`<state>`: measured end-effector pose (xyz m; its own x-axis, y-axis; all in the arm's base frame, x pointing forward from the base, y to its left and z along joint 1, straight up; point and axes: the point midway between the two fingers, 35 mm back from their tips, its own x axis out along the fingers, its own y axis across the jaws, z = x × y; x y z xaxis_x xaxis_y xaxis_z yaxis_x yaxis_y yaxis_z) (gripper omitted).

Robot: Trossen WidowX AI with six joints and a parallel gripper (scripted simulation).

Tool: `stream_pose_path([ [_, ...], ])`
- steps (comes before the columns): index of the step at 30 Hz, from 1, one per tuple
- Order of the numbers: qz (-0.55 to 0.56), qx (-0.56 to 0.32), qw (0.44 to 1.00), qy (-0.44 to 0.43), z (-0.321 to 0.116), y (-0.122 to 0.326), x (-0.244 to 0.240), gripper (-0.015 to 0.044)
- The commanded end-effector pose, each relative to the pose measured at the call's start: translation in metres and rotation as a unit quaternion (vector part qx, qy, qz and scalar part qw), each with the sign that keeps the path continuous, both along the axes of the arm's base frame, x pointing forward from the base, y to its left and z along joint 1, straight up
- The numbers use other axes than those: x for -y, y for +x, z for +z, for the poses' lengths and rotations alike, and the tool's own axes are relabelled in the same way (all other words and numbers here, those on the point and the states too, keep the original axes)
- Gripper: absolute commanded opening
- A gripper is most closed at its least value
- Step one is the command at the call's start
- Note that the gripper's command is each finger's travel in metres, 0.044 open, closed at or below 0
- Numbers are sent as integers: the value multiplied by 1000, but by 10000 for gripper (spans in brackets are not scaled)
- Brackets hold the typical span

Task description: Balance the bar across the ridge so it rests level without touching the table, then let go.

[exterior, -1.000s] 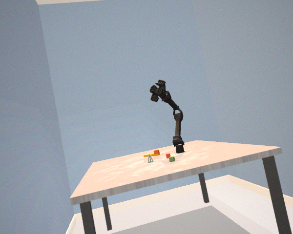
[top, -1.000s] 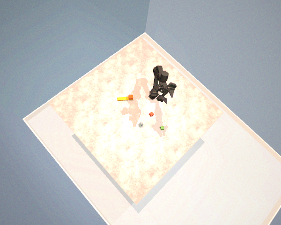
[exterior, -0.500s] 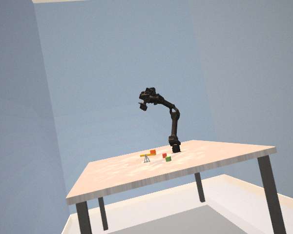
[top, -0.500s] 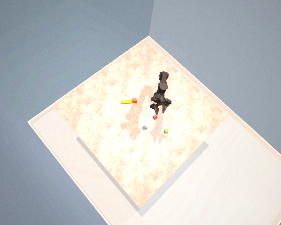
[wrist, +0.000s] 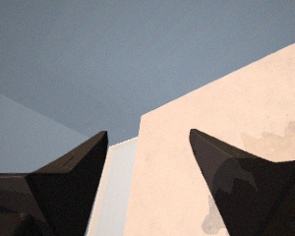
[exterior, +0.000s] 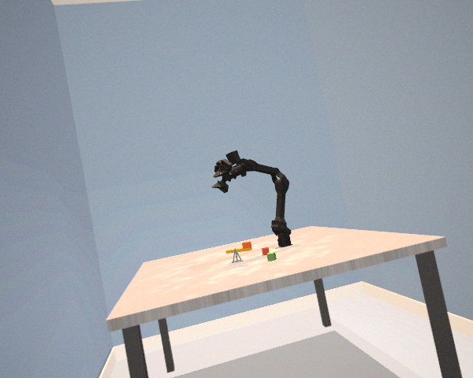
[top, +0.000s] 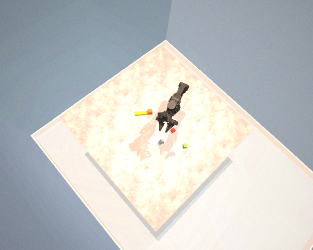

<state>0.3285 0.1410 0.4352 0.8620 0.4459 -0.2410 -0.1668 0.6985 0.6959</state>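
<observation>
Overhead, well above the table (top: 108,150) (exterior: 277,284) (wrist: 172,187), the black arm (top: 175,98) (exterior: 281,203) arches out from its foot, and its gripper (top: 163,131) (exterior: 214,181) (wrist: 148,135) stands with the fingers apart and nothing between them. The yellow bar (top: 141,113) (exterior: 233,250) lies on the tabletop, an orange block (top: 149,111) (exterior: 246,245) at one end of it, so it isn't on the ridge. That ridge, a small grey peaked stand (top: 160,141) (exterior: 236,256), is on the table a little way from the bar, with nothing laid across its top. Near the stand I can see a red cube (top: 173,130) (exterior: 265,250), and beyond that a green cube (top: 184,146) (exterior: 271,256), the two of them apart from each other. From the wrist, the view between the fingers takes in only a corner of the table, the pale floor (top: 245,196) (exterior: 236,333) (wrist: 115,187) and the blue-grey wall (top: 232,53) (exterior: 188,101) (wrist: 138,59).
</observation>
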Motion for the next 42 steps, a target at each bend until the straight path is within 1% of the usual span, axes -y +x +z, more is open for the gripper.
stream_pose_path([
  [1,-30,-30,998,-37,-24,16,20,315],
  [11,-86,-105,985,-110,-75,39,73,315],
  [21,-128,-190,959,-167,-124,45,131,315],
  [32,-159,-292,920,-208,-176,34,193,315],
  [42,-168,-388,878,-225,-218,8,244,315],
])
